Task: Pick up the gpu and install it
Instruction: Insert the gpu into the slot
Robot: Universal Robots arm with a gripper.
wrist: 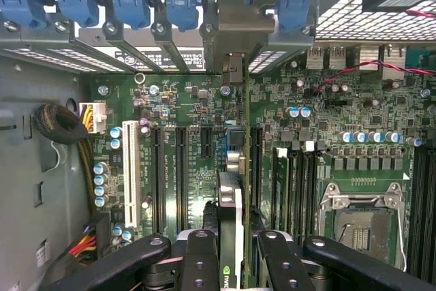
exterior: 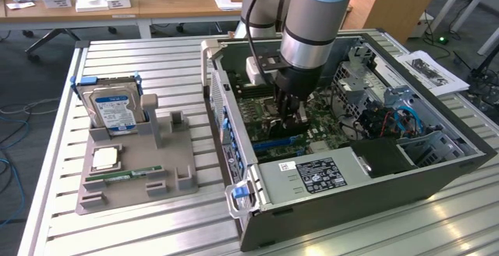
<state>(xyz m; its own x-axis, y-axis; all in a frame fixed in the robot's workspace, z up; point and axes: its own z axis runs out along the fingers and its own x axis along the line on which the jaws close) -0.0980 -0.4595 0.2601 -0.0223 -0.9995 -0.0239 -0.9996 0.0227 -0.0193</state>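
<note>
Gripper [exterior: 293, 118] sits down inside the open computer case [exterior: 366, 168], middle of the exterior view. The arm [exterior: 316, 16] enters from the upper middle of the frame. The wrist view shows the 2 black fingers [wrist: 201, 257] pinching the gpu [wrist: 230, 209] between them. The card is seen edge-on, thin and dark with a pale metal edge and a small green logo near the grip.

The gpu stands upright over the green motherboard [wrist: 320, 120], running parallel to the long black expansion slots [wrist: 180, 168] and toward the case's rear wall. Cannot tell whether its lower edge is seated in a slot or just above one. 1 white slot [wrist: 129, 172] lies beside the black ones, apart from the card. The CPU socket [wrist: 357, 226] is on the card's other side, also apart from it. A row of blue latches [wrist: 129, 5] lines the rear wall above the slot openings.

The case lies on its side on the slatted metal bench [exterior: 156, 232], taking up the exterior view's right half. A gray tray [exterior: 132, 194] rests on the bench at the exterior view's left, well apart from the gripper. A hard drive [exterior: 111, 111] with a blue label stands upright in the tray's upper holder. Below it lie a square processor chip [exterior: 105, 158] and a slim green memory stick [exterior: 125, 175].
</note>
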